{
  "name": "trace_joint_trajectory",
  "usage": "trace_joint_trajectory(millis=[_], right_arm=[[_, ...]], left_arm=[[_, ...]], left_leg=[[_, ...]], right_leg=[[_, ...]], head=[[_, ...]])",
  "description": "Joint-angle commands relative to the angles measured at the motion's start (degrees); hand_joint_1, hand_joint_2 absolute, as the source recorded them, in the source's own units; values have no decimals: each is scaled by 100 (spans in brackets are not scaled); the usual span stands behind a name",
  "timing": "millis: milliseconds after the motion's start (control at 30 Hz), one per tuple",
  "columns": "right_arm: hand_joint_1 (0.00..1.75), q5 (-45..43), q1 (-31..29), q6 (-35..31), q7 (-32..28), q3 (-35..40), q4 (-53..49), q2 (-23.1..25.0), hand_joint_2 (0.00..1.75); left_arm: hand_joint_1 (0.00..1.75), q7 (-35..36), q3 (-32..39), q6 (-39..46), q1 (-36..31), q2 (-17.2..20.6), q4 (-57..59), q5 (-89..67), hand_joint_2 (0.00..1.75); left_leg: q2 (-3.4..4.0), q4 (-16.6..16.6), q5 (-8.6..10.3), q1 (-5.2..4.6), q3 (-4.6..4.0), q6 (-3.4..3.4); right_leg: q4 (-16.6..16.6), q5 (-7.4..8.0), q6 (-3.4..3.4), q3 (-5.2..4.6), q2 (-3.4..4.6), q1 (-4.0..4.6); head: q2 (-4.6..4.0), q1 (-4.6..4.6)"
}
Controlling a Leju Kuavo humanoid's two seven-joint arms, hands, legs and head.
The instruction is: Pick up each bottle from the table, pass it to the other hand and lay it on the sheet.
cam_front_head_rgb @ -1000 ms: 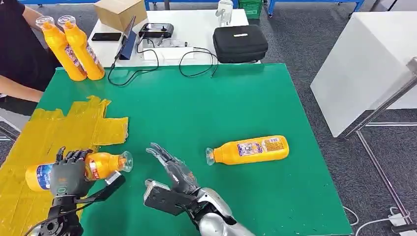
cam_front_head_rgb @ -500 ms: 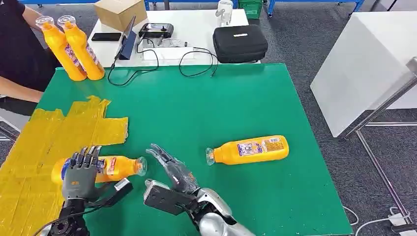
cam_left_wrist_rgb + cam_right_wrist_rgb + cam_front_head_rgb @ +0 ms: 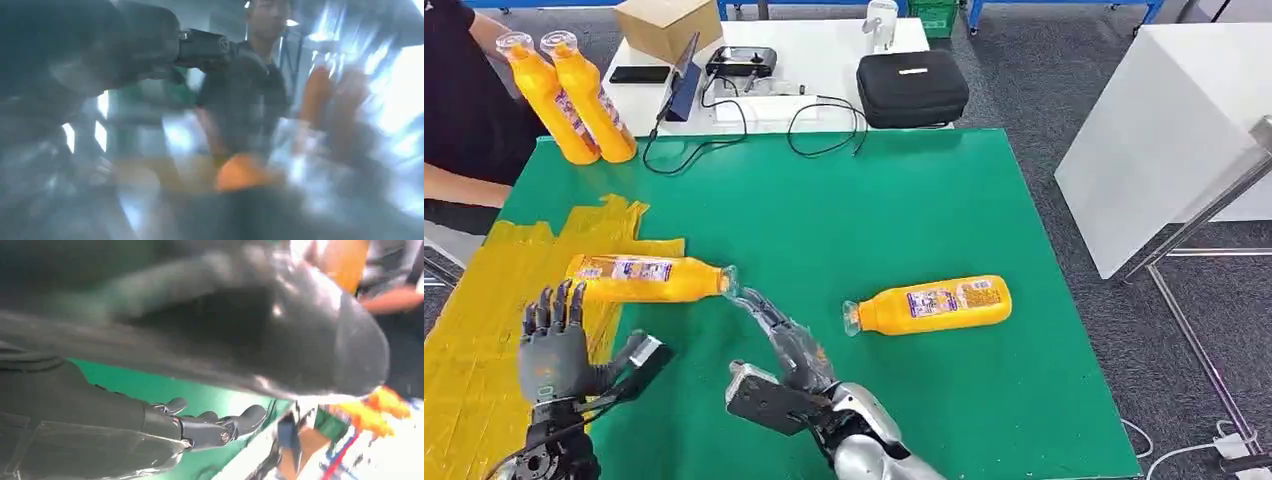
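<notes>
Head view: green-topped rectangular table [image 3: 904, 210], with a sheet of yellow taped strips [image 3: 484, 300] covering its near-left corner. Orange plastic bottle with clear cap [image 3: 646, 277] lying on its side at the sheet's right edge, body on the yellow, cap end projecting over the green toward the table's middle. Cap close to the fingertips of the right hand [image 3: 786, 342]; contact cannot be told. Right hand extended flat near the table's near edge, fingers apart, nothing in it. Left hand [image 3: 554, 345] raised over the sheet at the near-left corner, fingers upright and spread, empty, clear of the bottle.

Second orange plastic bottle, labelled [image 3: 929, 305], lying on its side on the green toward the right edge, cap pointing to the table's middle, apart from both hands. Two upright orange bottles [image 3: 574, 95] touching each other at the far-left corner. A person's dark sleeve and forearm [image 3: 464, 150] beside the left edge.

Beyond the far edge, white table [image 3: 824, 50] carrying a black zipped case [image 3: 912, 88], a brown cardboard box [image 3: 667, 24] and black cables [image 3: 724, 125].

Left wrist view: heavily blurred; orange shapes and a person in dark clothing discernible, hand detail not.

Right wrist view: dark fingers [image 3: 220, 427] held straight and apart over the green surface, a detail seen closer than from the head.
</notes>
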Motion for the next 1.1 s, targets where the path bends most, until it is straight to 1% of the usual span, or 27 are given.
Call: trace_joint_trajectory(millis=[33, 67, 133, 167, 200, 233, 300, 333, 367, 433, 467, 500, 533, 600, 633, 667, 700, 733, 800, 833, 867, 933, 967, 1000, 1033, 1067, 1100], right_arm=[[0, 807, 891, -367, 31, -900, -1085, -661, 175], [0, 807, 891, -367, 31, -900, -1085, -661, 175], [0, 840, 880, -327, 29, -928, -1052, -592, 175], [0, 840, 880, -327, 29, -928, -1052, -592, 175], [0, 1173, 930, -401, 281, -950, -1092, -723, 175], [0, 1456, 1162, -529, 404, -1131, -1286, -819, 175], [0, 2060, 1562, -745, 726, -1461, -1684, -1266, 175], [0, 2402, 1790, -722, 963, -1672, -1867, -1610, 175], [0, 2364, 1924, -688, 889, -1815, -1973, -1741, 175], [0, 2322, 1965, -678, 802, -1884, -1983, -1782, 175], [0, 2323, 1960, -681, 797, -1889, -1977, -1748, 175], [0, 2558, 2054, -734, 1062, -2025, -2005, -1789, 175], [0, 2739, 2385, -963, 1252, -2288, -2235, -1985, 175], [0, 2875, 2952, -1162, 1418, -2790, -2616, -2255, 175], [0, 2847, 3198, -1152, 1382, -3054, -2790, -2321, 175], [0, 2758, 3483, -1081, 1347, -3489, -2991, -2297, 175], [0, 2808, 3623, -1033, 1281, -3757, -3090, -2263, 175], [0, 2869, 3732, -908, 1250, -4067, -3164, -2195, 175], [0, 2922, 3790, -670, 1031, -4542, -3206, -1989, 175], [0, 2962, 3744, -601, 999, -4836, -3167, -1904, 175], [0, 2926, 3716, -561, 972, -4883, -3148, -1913, 175], [0, 3040, 3539, -392, 807, -5250, -3007, -1785, 175], [0, 3031, 3477, -369, 802, -5296, -2948, -1799, 175], [0, 3046, 3361, -275, 752, -5405, -2816, -1808, 175], [0, 2984, 3200, -195, 793, -5546, -2652, -1815, 175], [0, 2923, 3097, -144, 778, -5651, -2539, -1838, 175], [0, 2926, 3006, -73, 740, -5745, -2449, -1861, 175]], left_arm=[[0, -2047, 1326, -1360, 162, -1098, -1413, 4698, 0], [0, -2047, 1326, -1360, 162, -1098, -1413, 4698, 0], [0, -2083, 1328, -1373, 148, -1091, -1325, 4711, 0], [0, -2083, 1328, -1373, 148, -1091, -1325, 4711, 0], [0, -2266, 1417, -2013, 200, -1191, -1441, 5764, 0], [0, -2314, 1486, -2592, 357, -1240, -1614, 6365, 0], [0, -2264, 1538, -3306, 733, -1446, -2049, 6832, 0], [0, -2226, 1539, -3565, 933, -1600, -2272, 6879, 0], [0, -2224, 1542, -3589, 1006, -1678, -2363, 6855, 0], [0, -2223, 1541, -3600, 1021, -1712, -2383, 6839, 0], [0, -2223, 1545, -3601, 999, -1707, -2369, 6836, 0], [0, -2171, 1520, -3800, 1009, -1709, -2367, 6895, 0], [0, -2172, 1547, -3897, 1146, -1820, -2492, 6859, 0], [0, -2304, 1619, -4068, 1333, -2028, -2702, 6766, 0], [0, -2353, 1665, -4161, 1390, -2107, -2765, 6749, 0], [0, -2380, 1739, -4249, 1449, -2206, -2821, 6708, 0], [0, -2363, 1802, -4345, 1468, -2260, -2832, 6739, 0], [0, -2361, 1856, -4475, 1463, -2303, -2804, 6759, 0], [0, -2353, 1932, -4654, 1424, -2380, -2728, 6746, 0], [0, -2349, 1918, -4771, 1398, -2389, -2664, 6740, 0], [0, -2349, 1912, -4777, 1386, -2398, -2647, 6741, 0], [0, -2356, 1877, -4979, 1346, -2379, -2568, 6828, 0], [0, -2357, 1867, -4989, 1329, -2376, -2546, 6828, 0], [0, -2342, 1846, -5036, 1301, -2368, -2503, 6858, 0], [0, -2333, 1800, -5082, 1272, -2343, -2455, 6870, 0], [0, -2334, 1782, -5103, 1255, -2338, -2429, 6898, 0], [0, -2340, 1764, -5152, 1235, -2332, -2408, 6988, 0]], left_leg=[[-17, 2, -7, 4, 8, 4], [-10, 0, -12, 2, 19, 5], [4, -1, -8, -7, 8, 3], [4, -1, -12, -4, 18, 3], [8, -2, -8, -4, 9, 1], [8, -4, -7, -7, 8, 2], [0, -5, -12, -5, 19, 3], [-5, -6, -10, -6, 16, 5], [-13, -7, -14, -8, 25, 9], [-2, -4, -13, -8, 15, 8], [0, -3, -20, -10, 26, 11], [-1, -1, -15, -11, 13, 8], [-5, -2, -11, -12, 1, 6], [-5, -1, -19, -9, 7, 6], [-16, -1, -20, -18, 3, 10], [-27, -1, -24, -20, 15, 11], [-34, 2, -24, -18, 7, 13], [-43, 5, -34, -22, 17, 20], [-26, 5, -35, -22, 13, 19], [-17, 0, -27, -23, -2, 15], [-15, -1, -32, -24, 9, 15], [-9, -3, -36, -23, 12, 17], [-13, -3, -30, -21, 1, 18], [-8, -5, -33, -22, 16, 18], [-10, -5, -30, -21, 9, 20], [-6, -6, -33, -19, 21, 19], [-5, -8, -27, -20, 11, 20]], right_leg=[[-8, -7, 6, 22, -20, 4], [-11, -9, 9, 30, -15, 2], [-4, -3, 7, 10, -8, -8], [-8, -7, 9, 22, -12, -6], [-6, -2, 6, 12, -6, -6], [-6, -1, 6, 10, -6, -8], [-12, -7, 8, 23, -16, -5], [-12, -7, 8, 21, -17, -6], [-16, -12, 12, 35, -24, -7], [-13, -9, 10, 21, -12, -7], [-15, -15, 15, 34, -14, -8], [-9, -11, 11, 21, -15, -11], [-5, -9, 8, 10, -15, -14], [-12, -12, 9, 18, -18, -14], [-10, -13, 9, 13, -28, -18], [-11, -21, 11, 28, -40, -20], [-11, -21, 12, 20, -42, -18], [-9, -30, 16, 31, -52, -22], [-7, -33, 27, 28, -35, -22], [-6, -22, 23, 10, -23, -24], [-9, -24, 23, 21, -22, -23], [-10, -21, 22, 21, -17, -21], [-10, -15, 21, 9, -19, -20], [-13, -17, 22, 22, -17, -21], [-15, -14, 22, 16, -18, -20], [-17, -16, 23, 26, -15, -18], [-16, -10, 22, 13, -12, -20]], head=[[0, 2], [0, -2], [0, -4], [0, 4], [0, -2], [0, -2], [0, -2], [-2, -7], [0, -2], [0, -4], [0, -2], [0, 0], [0, 0], [0, -4], [0, -4], [0, -7], [0, -4], [0, -4], [0, -4], [0, -2], [0, -2], [0, -4], [0, -7], [0, -7], [0, -2], [0, -4], [0, -7]])
